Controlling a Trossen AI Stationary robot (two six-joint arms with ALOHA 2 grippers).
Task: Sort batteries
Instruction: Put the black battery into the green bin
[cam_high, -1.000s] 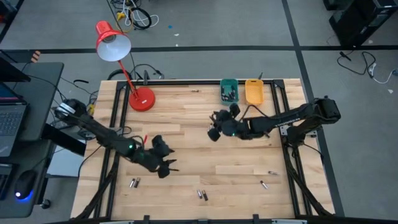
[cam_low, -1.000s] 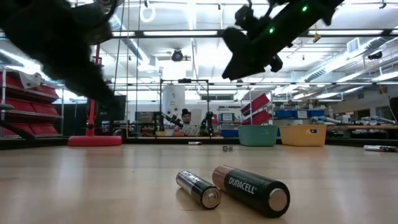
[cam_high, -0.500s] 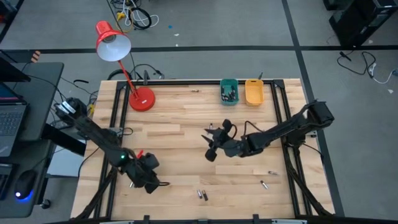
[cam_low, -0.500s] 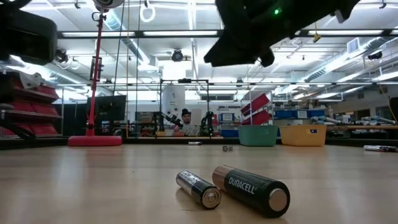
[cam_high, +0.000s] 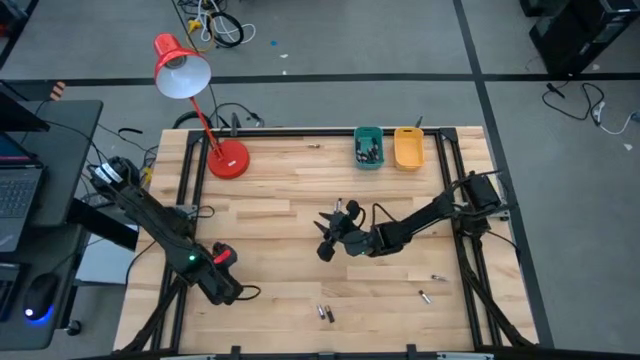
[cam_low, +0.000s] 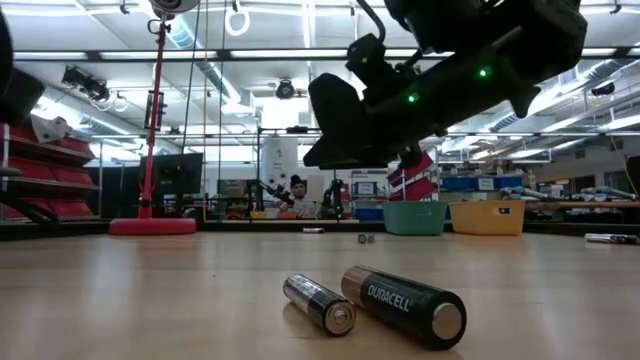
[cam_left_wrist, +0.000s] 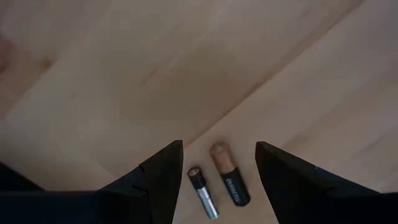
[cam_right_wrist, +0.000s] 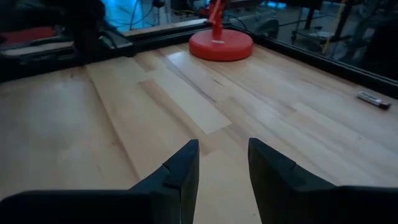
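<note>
left gripper (cam_left_wrist: 214, 171): fingers standing apart, hovering over two batteries (cam_left_wrist: 217, 186) — table's 7 o'clock
right gripper (cam_right_wrist: 221, 165): hanging mid-table, narrow gap, seemingly gripping nothing
other cells (cam_high: 325, 313): lying near 6 o'clock

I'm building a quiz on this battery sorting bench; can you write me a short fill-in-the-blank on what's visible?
1. The left gripper hovers with open jaws over ___ batteries lying side by side.
2. The desk lamp is coloured ___.
3. Beside the teal bin stands a ___ bin.
4. The right gripper holds ___.

Missing: two; red; yellow; nothing
</note>
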